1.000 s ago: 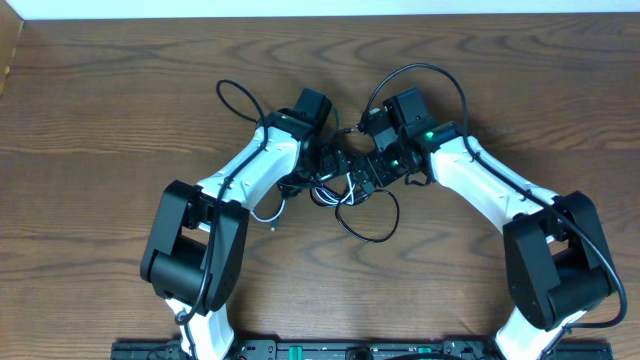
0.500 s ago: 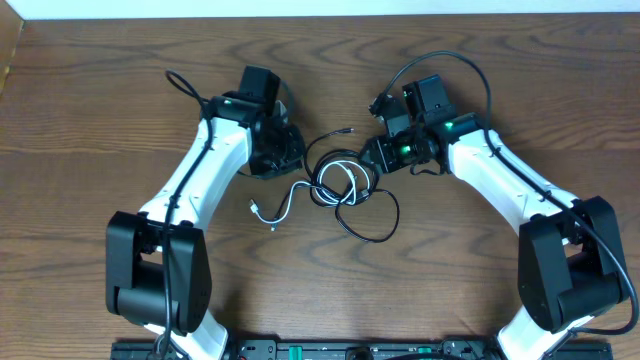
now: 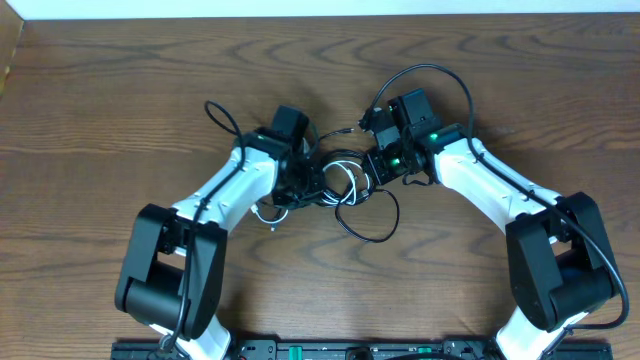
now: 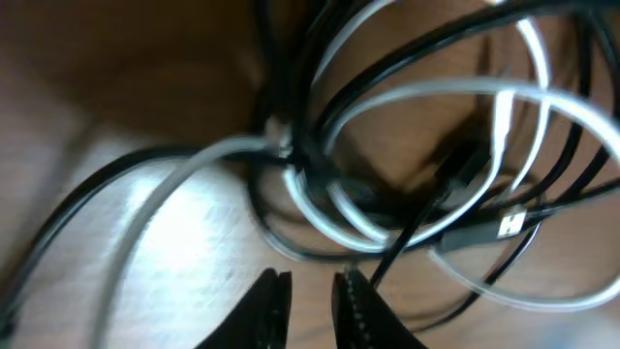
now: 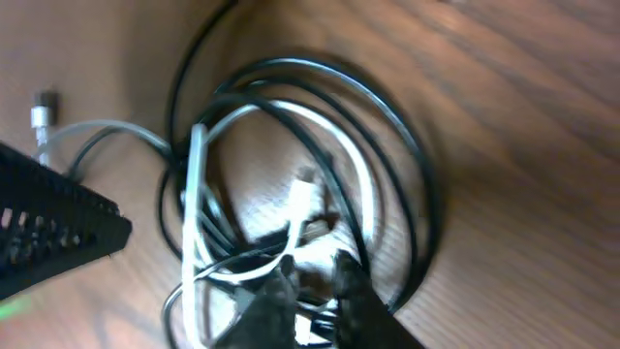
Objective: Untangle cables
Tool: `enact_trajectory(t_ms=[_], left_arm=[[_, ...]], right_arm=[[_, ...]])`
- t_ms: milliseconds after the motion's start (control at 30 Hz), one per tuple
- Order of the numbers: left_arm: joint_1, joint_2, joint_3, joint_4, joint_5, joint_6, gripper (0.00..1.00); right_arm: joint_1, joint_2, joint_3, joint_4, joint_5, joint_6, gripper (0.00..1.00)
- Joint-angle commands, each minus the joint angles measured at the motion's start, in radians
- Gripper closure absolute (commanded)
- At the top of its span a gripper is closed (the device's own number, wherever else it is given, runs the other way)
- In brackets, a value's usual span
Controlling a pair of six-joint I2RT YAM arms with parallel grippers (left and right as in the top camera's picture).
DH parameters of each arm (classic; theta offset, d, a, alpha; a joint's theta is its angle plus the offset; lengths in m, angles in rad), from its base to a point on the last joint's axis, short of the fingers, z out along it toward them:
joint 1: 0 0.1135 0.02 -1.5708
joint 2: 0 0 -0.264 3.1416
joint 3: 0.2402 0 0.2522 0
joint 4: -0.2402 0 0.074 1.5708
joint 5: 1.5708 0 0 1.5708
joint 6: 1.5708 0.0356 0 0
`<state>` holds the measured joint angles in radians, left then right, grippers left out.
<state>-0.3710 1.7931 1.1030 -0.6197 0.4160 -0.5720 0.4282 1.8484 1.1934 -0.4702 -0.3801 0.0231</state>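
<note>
The cables [image 3: 345, 190] lie as a tangle of thin black and white cords on the wooden table [image 3: 120, 90], between both arms. One black loop [image 3: 375, 228] trails toward the front, and a white end [image 3: 268, 212] pokes out to the left. My left gripper [image 3: 312, 182] sits at the tangle's left edge. In the left wrist view its jaws [image 4: 312, 283] stand a narrow gap apart over bare wood, with the cords [image 4: 407, 145] just ahead. My right gripper [image 3: 371, 172] is at the right edge. Its fingers [image 5: 318, 276] are pinched on cords of the tangle [image 5: 291, 126].
Thick black arm wires [image 3: 222, 115] [image 3: 440, 75] arc over the table behind the left arm and the right arm. A white plug [image 5: 44, 116] lies left of the tangle. A dark rail [image 3: 320, 350] runs along the front edge.
My left arm, which had swung out to the left, has come back to the tangle with its jaws slightly parted. The right gripper has closed from wide open onto the cords.
</note>
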Motion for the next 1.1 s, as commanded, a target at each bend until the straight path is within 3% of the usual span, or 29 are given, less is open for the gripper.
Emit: enact_trajectory(t_ms=[0, 200, 333, 633, 833, 1067], left_arm=[[-0.032, 0.003, -0.022, 0.058, -0.052, -0.126, 0.79], [-0.096, 0.004, -0.022, 0.110, -0.211, -0.178, 0.77], [-0.131, 0.004, -0.022, 0.110, -0.301, -0.198, 0.61], [-0.144, 0.004, -0.023, 0.110, -0.377, -0.303, 0.60], [-0.145, 0.004, -0.023, 0.110, -0.377, -0.302, 0.60], [-0.146, 0.004, -0.039, 0.121, -0.378, -0.303, 0.60]], right_arm=[[0.000, 0.011, -0.005, 0.002, 0.041, 0.015, 0.99], [-0.003, 0.011, -0.005, -0.001, 0.085, 0.015, 0.99], [-0.003, 0.011, -0.005, 0.000, 0.090, 0.014, 0.97], [0.014, 0.011, -0.005, 0.011, 0.090, 0.018, 0.91], [0.014, 0.011, -0.005, 0.010, 0.090, 0.018, 0.88], [0.014, 0.011, -0.005, 0.021, 0.089, 0.080, 0.73]])
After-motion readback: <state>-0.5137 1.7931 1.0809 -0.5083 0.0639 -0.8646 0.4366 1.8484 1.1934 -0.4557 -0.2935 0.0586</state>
